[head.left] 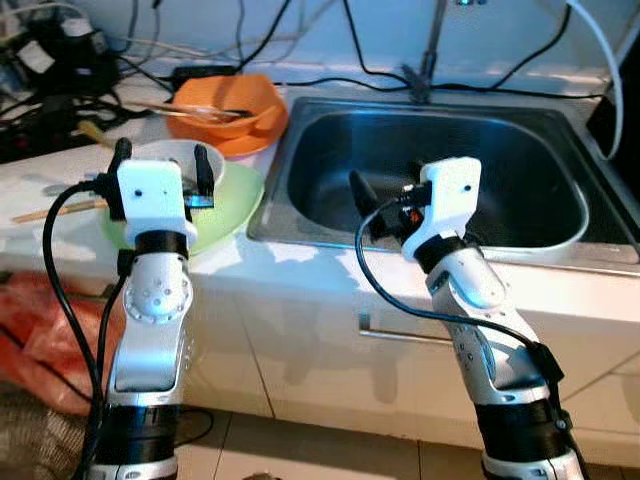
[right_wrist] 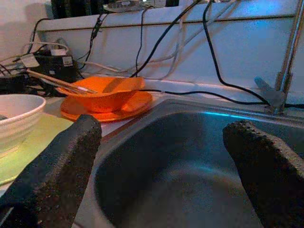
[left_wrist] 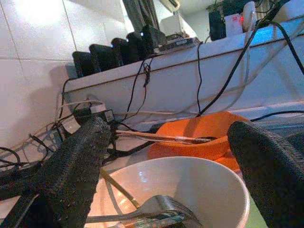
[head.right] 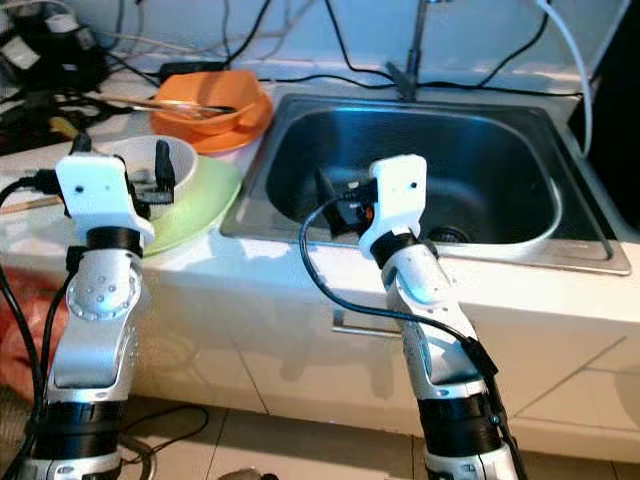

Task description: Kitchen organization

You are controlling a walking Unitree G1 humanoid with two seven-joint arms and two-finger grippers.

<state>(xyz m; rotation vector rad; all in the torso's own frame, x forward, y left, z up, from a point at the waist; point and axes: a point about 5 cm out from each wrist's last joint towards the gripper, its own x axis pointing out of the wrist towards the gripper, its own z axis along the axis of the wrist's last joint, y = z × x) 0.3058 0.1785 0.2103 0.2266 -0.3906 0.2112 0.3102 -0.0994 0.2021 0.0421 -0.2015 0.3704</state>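
**A:** Head views: your left gripper [head.left: 162, 163] sits over the white bowl [head.left: 200, 160], fingers spread, nothing pinched. The bowl rests on the green plate [head.left: 235, 210], left of the sink [head.left: 520, 225]. Orange bowl [head.left: 225, 105] with chopsticks [head.left: 190, 110] sits behind it on an orange plate.

**B:** Right side?

**A:** Right gripper [head.left: 375, 205] hangs at the sink's front edge, fingers spread and empty. Basin looks bare.

**B:** Left wrist?

**A:** Fingers [left_wrist: 71, 166] straddle the white bowl's rim; a metal utensil [left_wrist: 147, 213] lies inside.

**B:** Right wrist?

**A:** Fingers [right_wrist: 57, 166] apart over the basin; tap [right_wrist: 280, 61] behind.

**B:** Progress?

**A:** Early, I'd say. All dishes are on the counter and nothing is gripped. You've got everything left.

**B:** Labels?

**A:** None readable.
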